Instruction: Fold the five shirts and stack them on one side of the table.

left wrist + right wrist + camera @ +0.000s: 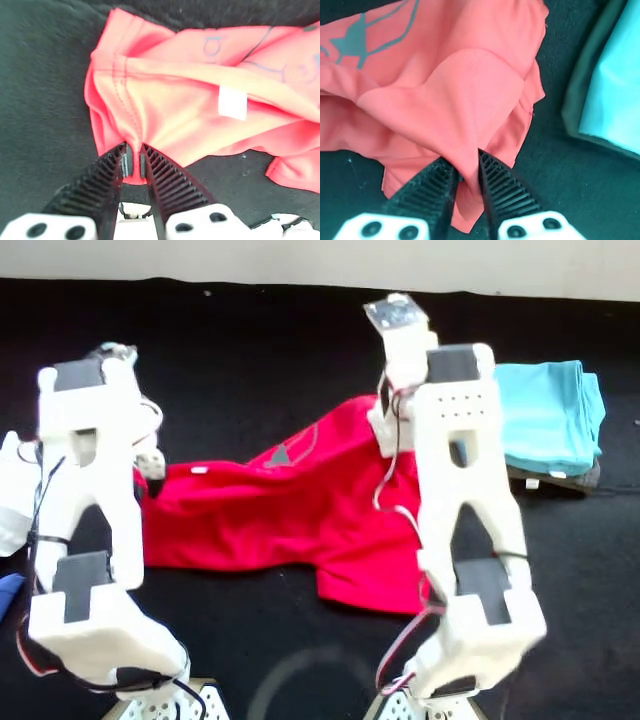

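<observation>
A red shirt [260,510] with a grey print lies spread across the middle of the black table. My left gripper [133,161] is shut on the shirt's edge [125,125] at its left end, beside a white label [233,103]. My right gripper [466,172] is shut on a pulled-up fold of the red shirt [455,100] at its right end. In the high view the left arm [90,460] stands over the shirt's left end and the right arm [455,440] over its right part. A folded turquoise shirt [548,415] lies on a darker folded one at the right.
The folded stack [605,85] lies close to the right gripper, with its dark bottom garment [555,478] showing at the front edge. White and blue cloth [10,510] sits at the table's left edge. Black tabletop [250,360] stretches behind the shirt.
</observation>
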